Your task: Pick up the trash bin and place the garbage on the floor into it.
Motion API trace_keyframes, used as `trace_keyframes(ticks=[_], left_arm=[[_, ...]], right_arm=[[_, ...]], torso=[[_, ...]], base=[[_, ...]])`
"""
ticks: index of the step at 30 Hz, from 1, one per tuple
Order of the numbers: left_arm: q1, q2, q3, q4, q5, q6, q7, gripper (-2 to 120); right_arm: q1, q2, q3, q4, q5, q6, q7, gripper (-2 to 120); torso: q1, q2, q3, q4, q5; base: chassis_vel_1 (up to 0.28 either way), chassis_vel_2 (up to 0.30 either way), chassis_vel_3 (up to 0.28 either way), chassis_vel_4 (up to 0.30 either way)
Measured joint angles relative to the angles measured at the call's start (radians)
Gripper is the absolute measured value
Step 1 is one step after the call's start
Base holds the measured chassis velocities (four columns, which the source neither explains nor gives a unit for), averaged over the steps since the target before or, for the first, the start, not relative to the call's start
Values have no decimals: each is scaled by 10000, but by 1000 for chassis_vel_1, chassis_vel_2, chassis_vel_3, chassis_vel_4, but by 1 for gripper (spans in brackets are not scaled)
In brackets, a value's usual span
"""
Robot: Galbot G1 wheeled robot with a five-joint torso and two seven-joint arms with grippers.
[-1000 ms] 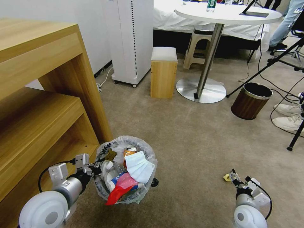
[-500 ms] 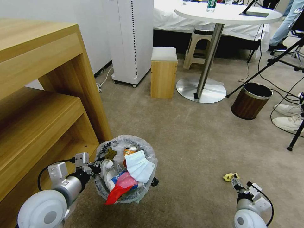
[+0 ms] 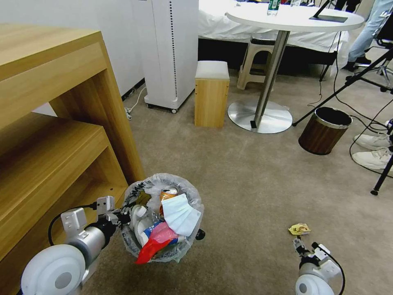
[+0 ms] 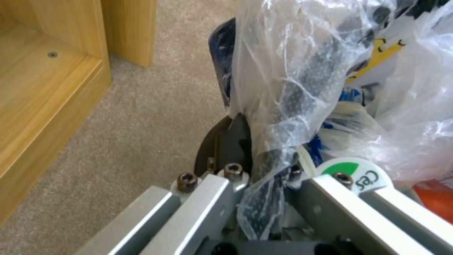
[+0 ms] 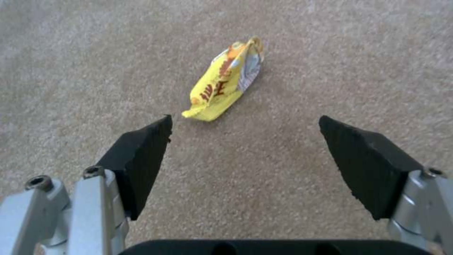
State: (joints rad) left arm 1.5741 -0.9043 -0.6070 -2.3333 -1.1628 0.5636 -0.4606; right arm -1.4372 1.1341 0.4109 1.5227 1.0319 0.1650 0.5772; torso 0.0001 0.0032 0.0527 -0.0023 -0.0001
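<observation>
The trash bin (image 3: 163, 179), lined with a crinkly translucent bag, sits low at my left. It is heaped with a white face mask, an orange can, a red wrapper and plastic bottles. My left gripper (image 3: 123, 215) is shut on the bin's rim and bag; the left wrist view shows its fingers (image 4: 222, 141) clamped on the bag (image 4: 307, 71). One piece of garbage, a yellow wrapper (image 3: 299, 229), lies on the beige floor (image 3: 245, 176). My right gripper (image 3: 298, 244) hovers just short of it. In the right wrist view that gripper (image 5: 245, 119) is open, with the wrapper (image 5: 225, 81) ahead of its fingertips.
A wooden shelf unit (image 3: 53, 123) stands close on the left. Farther off are a white appliance (image 3: 170, 53), a wooden stool box (image 3: 211, 94), a round table's base (image 3: 260, 116), a brown wood-look bin (image 3: 324, 130), tripod legs and cables. A person's shoes (image 3: 370, 141) rest at the right edge.
My right gripper has lowered toward the yellow wrapper, which stays on the carpet. The left gripper and bin have barely moved.
</observation>
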Motion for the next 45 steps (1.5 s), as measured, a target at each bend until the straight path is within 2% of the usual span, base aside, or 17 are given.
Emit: trace_keyframes(ticks=[30, 45], left_arm=[[202, -79, -143, -135, 32, 8, -65, 0], [190, -53, -148, -19, 47, 20, -95, 0]], right_arm=[[386, -168, -257, 7, 278, -155, -402, 81], [294, -467, 163, 1243, 1262, -561, -404, 81]], torso=[[0, -1, 0, 0, 2], [0, 0, 0, 0, -1]], base=[[0, 0, 0, 0], [0, 0, 0, 0]])
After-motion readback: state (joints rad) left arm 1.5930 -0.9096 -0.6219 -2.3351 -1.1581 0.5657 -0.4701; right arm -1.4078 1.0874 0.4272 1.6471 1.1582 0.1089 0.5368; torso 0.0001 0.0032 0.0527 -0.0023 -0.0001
